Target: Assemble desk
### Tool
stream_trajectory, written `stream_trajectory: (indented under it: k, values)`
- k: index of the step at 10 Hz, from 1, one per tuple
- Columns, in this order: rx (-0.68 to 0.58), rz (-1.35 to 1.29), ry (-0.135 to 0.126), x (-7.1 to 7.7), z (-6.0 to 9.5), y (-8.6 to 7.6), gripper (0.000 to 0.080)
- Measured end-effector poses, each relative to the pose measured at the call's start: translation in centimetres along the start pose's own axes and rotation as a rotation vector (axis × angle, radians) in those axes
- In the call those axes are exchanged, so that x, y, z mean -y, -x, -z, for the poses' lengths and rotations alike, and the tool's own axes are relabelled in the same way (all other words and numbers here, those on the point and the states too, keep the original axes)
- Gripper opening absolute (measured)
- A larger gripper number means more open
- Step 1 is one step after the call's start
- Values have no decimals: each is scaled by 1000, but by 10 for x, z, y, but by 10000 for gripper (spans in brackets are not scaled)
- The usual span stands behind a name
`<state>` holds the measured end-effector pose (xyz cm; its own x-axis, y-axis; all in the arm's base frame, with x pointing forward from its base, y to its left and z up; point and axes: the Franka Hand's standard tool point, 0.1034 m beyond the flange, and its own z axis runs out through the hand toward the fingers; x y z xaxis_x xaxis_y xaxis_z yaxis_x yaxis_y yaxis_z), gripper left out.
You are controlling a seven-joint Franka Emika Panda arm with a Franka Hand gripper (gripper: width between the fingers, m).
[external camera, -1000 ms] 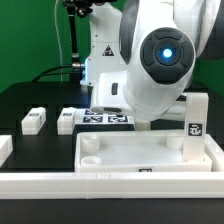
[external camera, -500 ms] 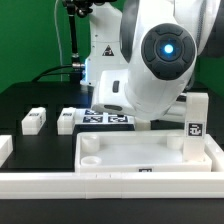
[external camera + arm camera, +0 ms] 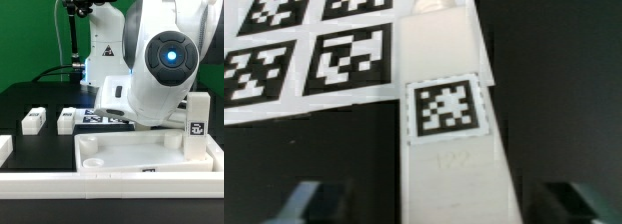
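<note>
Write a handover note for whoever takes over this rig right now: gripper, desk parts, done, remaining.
Gripper: open, fingers either side of the straddled leg, which lies beside the marker board; not gripping yet.
Desk top: flat on the table.
Done: upright leg stands at the top's corner on the exterior view's right; seating unclear.
Left: grasp and fit the straddled leg, then the first loose leg and second loose leg lying at the exterior view's left.

Square tags (image 3: 443, 105) only: on the leg (image 3: 452, 185), the marker board (image 3: 304, 50); embossing below possibly digits, unreadable.
</note>
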<state>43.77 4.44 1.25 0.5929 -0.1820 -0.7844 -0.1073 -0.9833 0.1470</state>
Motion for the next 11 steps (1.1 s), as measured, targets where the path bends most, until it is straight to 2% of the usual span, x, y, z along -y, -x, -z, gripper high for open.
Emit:
stream_trajectory:
  k: [1,2,7,8,9,11]
  values:
    - [0,0,0,0,0,0,389]
    - [2,0,-1,0,0,1,293]
    - [2,-1,-2,-1,0,1,293]
    - [25,10,-5,-3,4,6,293]
    - [88,37,-21,-14,25,28,293]
    - [82,54,-74,-40,67,51,293]
